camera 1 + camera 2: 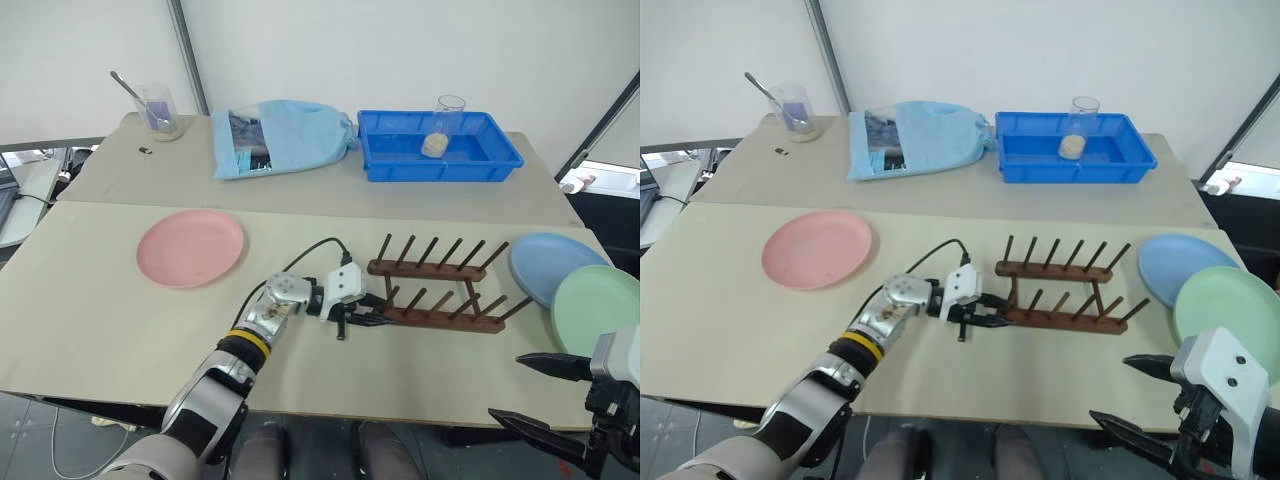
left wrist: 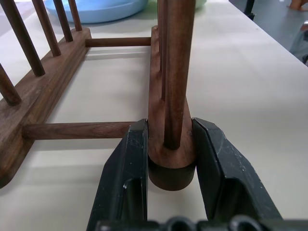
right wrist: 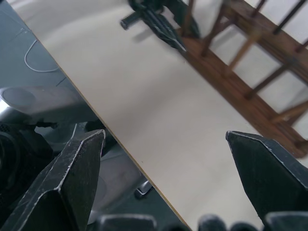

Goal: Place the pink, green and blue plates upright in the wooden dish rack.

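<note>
Quick count: three plates on the bench (image 1: 90,330), one pink plate (image 1: 190,248), one blue plate (image 1: 552,267), one green plate (image 1: 596,309), and the green overlaps the blue's edge. One wooden dish rack (image 1: 440,286), two rails, approx. six pegs per rail, so about twelve pegs, though the near row is partly hidden. One blue tray (image 1: 438,147) at the back w/ one clear cup (image 1: 448,117) in it. One more clear cup (image 1: 160,112) far left, w/ one spoon inside. One light blue cloth bag (image 1: 283,138). Two grippers: left gripper (image 1: 362,317), right gripper (image 1: 540,395), two black fingers each, four fingers total.
</note>
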Controlling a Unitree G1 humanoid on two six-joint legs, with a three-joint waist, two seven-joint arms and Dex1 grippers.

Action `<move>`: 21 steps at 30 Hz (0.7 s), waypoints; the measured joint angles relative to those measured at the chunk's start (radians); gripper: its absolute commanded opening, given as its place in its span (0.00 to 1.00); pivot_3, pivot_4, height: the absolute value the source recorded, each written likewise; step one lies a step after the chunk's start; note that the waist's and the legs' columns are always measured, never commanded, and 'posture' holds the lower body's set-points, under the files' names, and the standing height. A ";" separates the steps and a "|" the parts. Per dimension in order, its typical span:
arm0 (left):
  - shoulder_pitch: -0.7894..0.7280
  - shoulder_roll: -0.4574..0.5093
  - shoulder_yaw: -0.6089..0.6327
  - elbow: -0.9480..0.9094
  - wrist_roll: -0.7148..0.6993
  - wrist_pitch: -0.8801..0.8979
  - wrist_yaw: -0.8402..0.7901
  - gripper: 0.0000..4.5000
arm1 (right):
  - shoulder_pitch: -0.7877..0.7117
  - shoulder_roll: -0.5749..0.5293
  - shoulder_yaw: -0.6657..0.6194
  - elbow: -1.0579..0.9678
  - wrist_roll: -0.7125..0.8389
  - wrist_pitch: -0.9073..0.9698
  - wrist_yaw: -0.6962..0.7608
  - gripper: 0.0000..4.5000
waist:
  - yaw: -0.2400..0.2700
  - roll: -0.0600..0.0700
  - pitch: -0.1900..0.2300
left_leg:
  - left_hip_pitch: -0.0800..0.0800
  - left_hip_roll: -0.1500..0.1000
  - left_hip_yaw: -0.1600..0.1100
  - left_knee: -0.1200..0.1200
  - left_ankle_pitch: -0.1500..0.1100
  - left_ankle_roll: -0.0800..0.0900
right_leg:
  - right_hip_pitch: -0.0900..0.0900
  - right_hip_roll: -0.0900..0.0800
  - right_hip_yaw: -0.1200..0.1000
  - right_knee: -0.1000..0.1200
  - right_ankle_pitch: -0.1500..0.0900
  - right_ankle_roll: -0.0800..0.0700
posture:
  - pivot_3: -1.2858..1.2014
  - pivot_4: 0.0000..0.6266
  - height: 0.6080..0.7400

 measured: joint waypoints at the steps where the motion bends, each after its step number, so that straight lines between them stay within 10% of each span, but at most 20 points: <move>1: -0.006 -0.007 0.004 0.018 0.002 -0.006 0.001 0.19 | 0.007 0.003 0.000 0.000 0.000 -0.010 -0.006 1.00 | -0.003 0.000 0.000 | 0.000 0.000 0.000 0.000 0.000 0.000 | 0.000 0.000 0.000 0.000 0.000 0.000 | 0.52 0.24 1.00; 8: -0.017 -0.032 0.025 0.087 0.021 -0.065 0.025 0.19 | 0.037 0.011 0.019 0.002 -0.005 -0.053 -0.020 1.00 | -0.009 0.000 0.000 | 0.000 0.000 -0.001 0.000 0.000 0.000 | 0.001 0.000 0.000 -0.001 0.000 0.000 | 0.52 0.24 1.00; 15: -0.029 0.017 0.038 0.072 0.036 -0.070 0.034 0.93 | 0.049 0.005 0.095 0.033 -0.089 -0.117 -0.015 1.00 | -0.012 0.000 0.000 | 0.000 0.000 -0.002 -0.001 0.000 0.000 | 0.002 0.000 0.000 -0.003 0.000 0.000 | 0.52 0.24 1.00; 21: 0.117 0.179 0.058 -0.280 -0.012 0.082 -0.042 0.93 | -0.012 -0.073 0.257 0.125 -0.236 -0.151 -0.059 1.00 | -0.019 0.001 0.000 | 0.001 0.002 -0.001 -0.002 0.000 0.000 | 0.002 -0.001 0.000 -0.003 0.000 0.000 | 0.52 0.24 1.00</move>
